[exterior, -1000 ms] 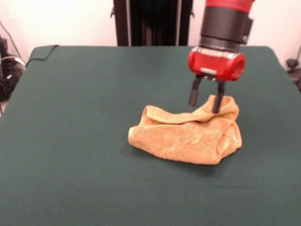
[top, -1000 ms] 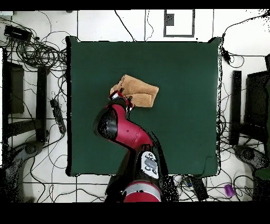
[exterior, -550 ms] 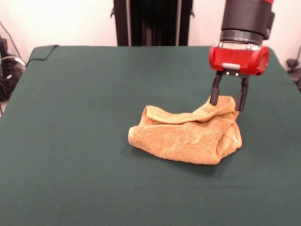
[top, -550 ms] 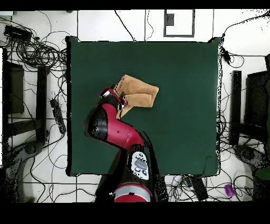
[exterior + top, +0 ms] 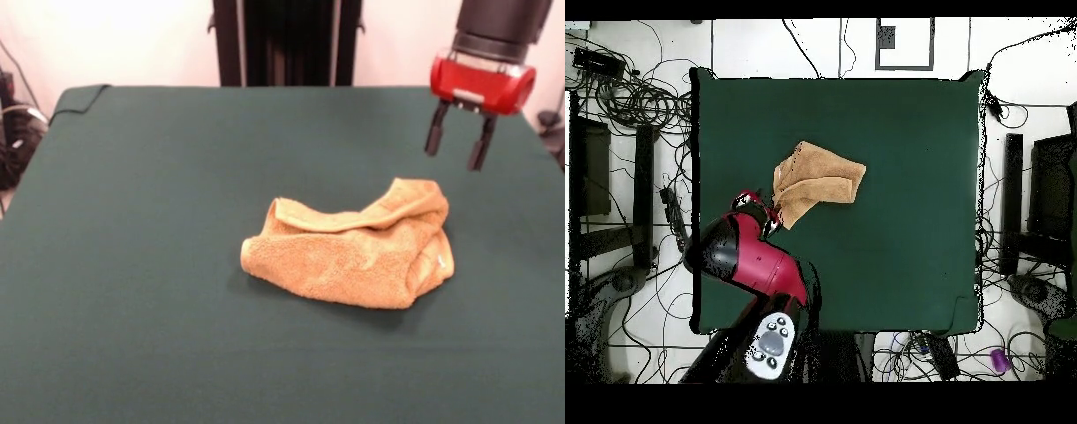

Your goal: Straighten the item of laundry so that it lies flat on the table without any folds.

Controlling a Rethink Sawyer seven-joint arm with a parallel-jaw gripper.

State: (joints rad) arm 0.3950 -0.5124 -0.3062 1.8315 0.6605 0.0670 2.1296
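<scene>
Front view: the towel (image 5: 353, 256) lies crumpled on the green desk (image 5: 132, 221), a little right of the middle. It is an orange-tan terry cloth, bunched into a low heap rather than spread flat. A thick rolled fold runs along its upper edge and rises to a hump at the right end. The left end tapers to a rounded corner, and a small white tag (image 5: 440, 260) shows on the right side. The gripper (image 5: 457, 146) hangs in the air above and to the right of the towel, apart from it. Its two dark jaws point down, spread with a clear gap and nothing between them. A dark cloth corner (image 5: 79, 95) is draped over the desk's far left edge.

Overhead view: the towel (image 5: 820, 180) sits left of the desk's (image 5: 905, 240) centre, folded over itself into an uneven shape with a flap pointing toward the lower left. The red arm (image 5: 750, 265) crosses the desk's lower left part, its end just beside that flap. Tangled cables (image 5: 635, 100) and dark equipment lie on the floor all round the desk.
</scene>
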